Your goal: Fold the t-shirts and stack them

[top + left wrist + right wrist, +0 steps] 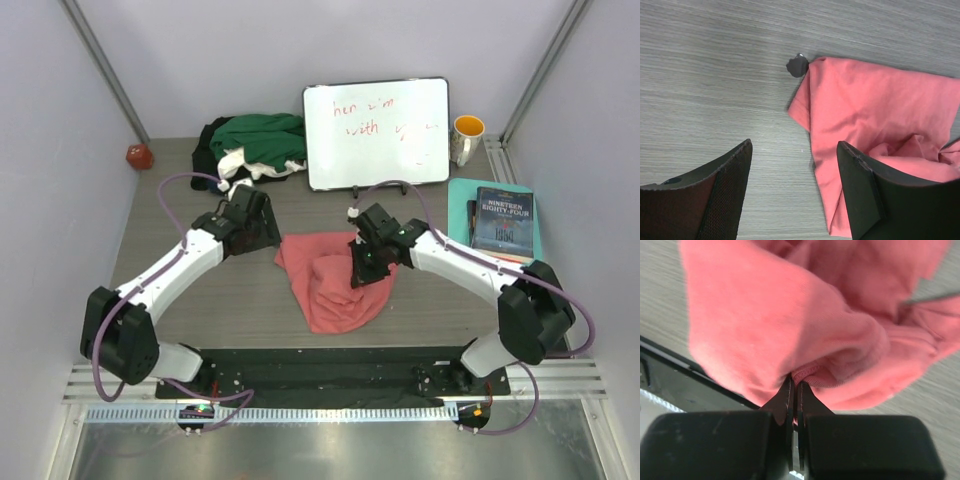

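The fingers (782,400) of the right gripper (794,382) are pressed tight together on a thin roll of hem of the pink shirt (790,315). The cloth bulges above them and fills most of the right wrist view. The fingers (730,180) of the left gripper (794,150) stand wide apart and hold nothing. One is over the bare table (715,75), the other over the left edge of the shirt.

In the top view the pink shirt lies crumpled in the middle of the frame, between the two arms. The pile of other shirts (255,145) waits at the upper left, beside the whiteboard (378,132).

Several things could go wrong from here. The right pinch takes very little cloth, so a quick pull may draw the hem out and drop the shirt. It also seems to hold one bunched part only. A lift would then raise a lump, not a flat edge, and the fold would close over the wrinkles.

The left gripper is half off the cloth. If it comes down there, it may close on the table or catch only one loose corner. The shirt would then hang unevenly.

The lower edge of the shirt lies near the black base plate (330,362). A pull toward the bottom of the frame could drag the cloth onto it.
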Robot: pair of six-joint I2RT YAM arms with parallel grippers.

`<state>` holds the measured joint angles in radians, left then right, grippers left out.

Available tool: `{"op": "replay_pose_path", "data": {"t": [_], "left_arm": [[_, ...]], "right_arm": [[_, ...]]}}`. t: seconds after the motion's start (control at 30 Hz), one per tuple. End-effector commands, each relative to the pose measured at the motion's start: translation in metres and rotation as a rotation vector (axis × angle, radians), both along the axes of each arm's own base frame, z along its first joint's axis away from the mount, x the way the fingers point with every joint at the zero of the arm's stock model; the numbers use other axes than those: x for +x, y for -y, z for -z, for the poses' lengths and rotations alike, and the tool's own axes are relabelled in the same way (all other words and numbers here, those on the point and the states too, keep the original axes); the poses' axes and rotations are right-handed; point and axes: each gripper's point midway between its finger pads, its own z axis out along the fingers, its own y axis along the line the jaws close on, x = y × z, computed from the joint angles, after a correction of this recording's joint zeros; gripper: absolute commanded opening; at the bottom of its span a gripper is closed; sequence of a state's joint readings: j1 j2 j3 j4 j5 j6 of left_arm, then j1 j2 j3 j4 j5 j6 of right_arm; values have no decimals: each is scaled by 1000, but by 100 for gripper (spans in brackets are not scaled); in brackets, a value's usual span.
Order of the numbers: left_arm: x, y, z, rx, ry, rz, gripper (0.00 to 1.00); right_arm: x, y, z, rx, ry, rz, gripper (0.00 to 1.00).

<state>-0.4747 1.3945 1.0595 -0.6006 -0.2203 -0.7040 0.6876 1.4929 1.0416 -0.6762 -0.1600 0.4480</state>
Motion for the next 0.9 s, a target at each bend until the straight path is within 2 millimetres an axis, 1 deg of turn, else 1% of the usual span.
{"op": "replay_pose_path", "data": {"t": [0.0,0.03,0.07,0.1,0.13,0.17,0.2,0.23,0.27,0.3,0.33,0.37,0.4,0.47,0.5,0.53,0.57,0.6,0.67,0.7,0.73,0.77,0.8,0.83,0.87], "left_arm": [[7,-6,-25,-12,104,-14,70],[6,-9,-31,-14,121,-18,70],[5,-12,-35,-10,131,-25,70],[5,-14,-37,-2,139,-30,70],[5,-16,-39,0,141,-33,70],[4,-20,-40,4,138,-42,70],[4,-23,-40,8,134,-49,70],[3,-25,-41,10,132,-48,70],[2,-27,-40,14,127,-53,70],[1,-28,-38,15,124,-52,70],[1,-29,-39,12,127,-54,70],[1,-29,-37,11,126,-54,70],[0,-30,-36,9,127,-55,70],[0,-31,-35,5,127,-58,70],[1,-32,-34,5,125,-58,70],[2,-32,-33,4,124,-59,70],[2,-31,-33,1,122,-54,70],[4,-31,-31,2,117,-52,70],[6,-29,-31,-3,115,-45,70],[7,-28,-31,-5,114,-43,70],[8,-26,-32,-11,118,-40,70],[8,-25,-31,-14,116,-37,70],[7,-25,-29,-17,113,-36,70],[8,-24,-29,-21,113,-35,70],[8,-24,-29,-24,114,-35,70]], "right_arm": [[42,-58,-63,188,165,-47,1],[45,-71,-57,190,139,-76,1],[39,-89,-56,194,129,-127,1],[45,-106,-69,214,157,-162,1],[40,-115,-65,205,143,-188,1],[28,-132,-45,180,99,-236,1],[27,-142,-44,188,97,-255,3],[23,-148,-34,179,77,-268,9],[19,-152,-22,174,50,-278,19],[11,-153,-12,178,18,-276,20],[12,-160,-12,216,33,-275,24],[8,-161,-18,250,34,-278,40],[2,-155,-12,247,24,-273,42],[0,-154,-24,274,60,-262,42],[-2,-148,-38,291,91,-256,42],[-2,-143,-47,296,116,-246,42],[-3,-137,-54,296,137,-237,46],[-2,-129,-76,309,194,-222,46],[-7,-113,-94,301,224,-203,48],[-3,-105,-106,290,271,-175,51],[-7,-93,-125,295,306,-161,52],[-4,-84,-134,283,343,-144,58],[-1,-77,-146,278,378,-128,60],[3,-65,-151,242,410,-101,62],[13,-57,-151,208,438,-71,66]]}}
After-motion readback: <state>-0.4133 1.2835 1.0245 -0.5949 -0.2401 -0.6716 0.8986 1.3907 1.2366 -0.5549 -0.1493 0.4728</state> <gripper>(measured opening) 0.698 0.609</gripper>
